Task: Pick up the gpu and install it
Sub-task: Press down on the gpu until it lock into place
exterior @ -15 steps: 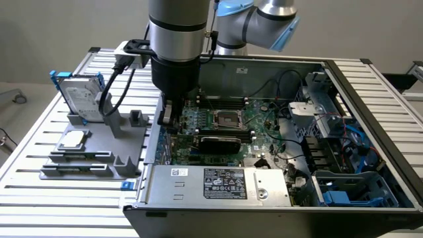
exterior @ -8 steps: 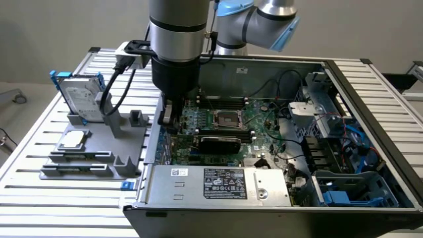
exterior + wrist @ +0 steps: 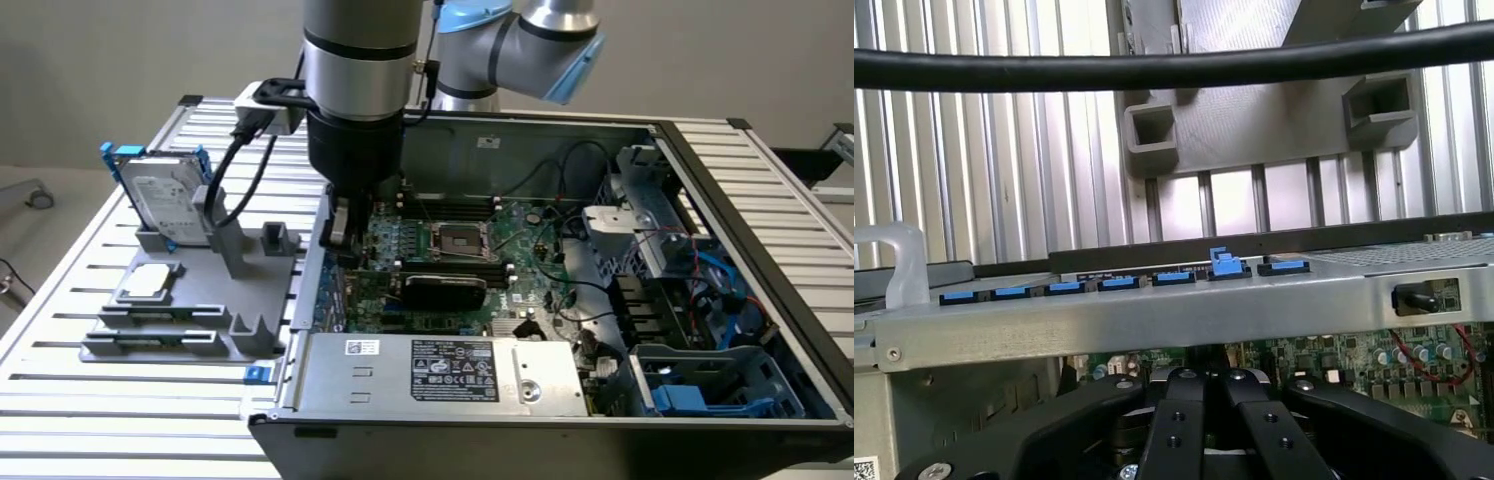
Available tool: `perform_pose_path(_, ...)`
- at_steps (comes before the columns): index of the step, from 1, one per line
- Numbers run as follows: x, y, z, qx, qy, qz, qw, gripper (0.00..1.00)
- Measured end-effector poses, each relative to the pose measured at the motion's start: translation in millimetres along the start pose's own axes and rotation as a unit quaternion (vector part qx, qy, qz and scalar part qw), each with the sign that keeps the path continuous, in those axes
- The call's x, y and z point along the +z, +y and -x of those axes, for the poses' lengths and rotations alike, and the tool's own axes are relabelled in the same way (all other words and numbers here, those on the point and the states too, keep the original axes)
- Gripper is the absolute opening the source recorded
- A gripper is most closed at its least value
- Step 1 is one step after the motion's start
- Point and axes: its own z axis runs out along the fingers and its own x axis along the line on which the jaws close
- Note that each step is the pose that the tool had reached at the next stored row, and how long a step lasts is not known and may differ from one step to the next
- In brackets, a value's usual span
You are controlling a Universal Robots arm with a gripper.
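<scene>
Black gripper (image 3: pixel 1204 400) fingers pressed together sit just inside the computer case's metal edge (image 3: pixel 1154 315), which carries a row of blue clips (image 3: pixel 1119 284); beyond it, a grey holder (image 3: pixel 1264 120) on the slatted table (image 3: pixel 984 170), with a black cable (image 3: pixel 1174 65) crossing.

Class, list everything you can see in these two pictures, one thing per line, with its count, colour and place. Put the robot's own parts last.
table: one, silver, slatted, under everything
computer case: one, dark, open, on the exterior view's right
motherboard: one, green, inside the case
power supply: one, silver-grey with a label, at the case's near edge
clips: several, blue, in a row along the case's edge
holder: one, grey, on the table at the exterior view's left of the case
hard drive: one, silver with a blue frame, upright in the holder
chip: one, silver, small and square, flat on the holder
arm: one, silver and black, reaching down
hand: one, black, shut, low over the motherboard
</scene>
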Motion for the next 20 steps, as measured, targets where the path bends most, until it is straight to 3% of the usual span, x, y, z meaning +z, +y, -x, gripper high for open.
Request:
perform_pose_path(4,-0.3,0.2,1.8,0.0,0.0039,-0.0004,1.0,0.11)
perform_pose_path(20,-3.2,1.3,9.7,0.001,0.0055,-0.0006,1.0,0.11)
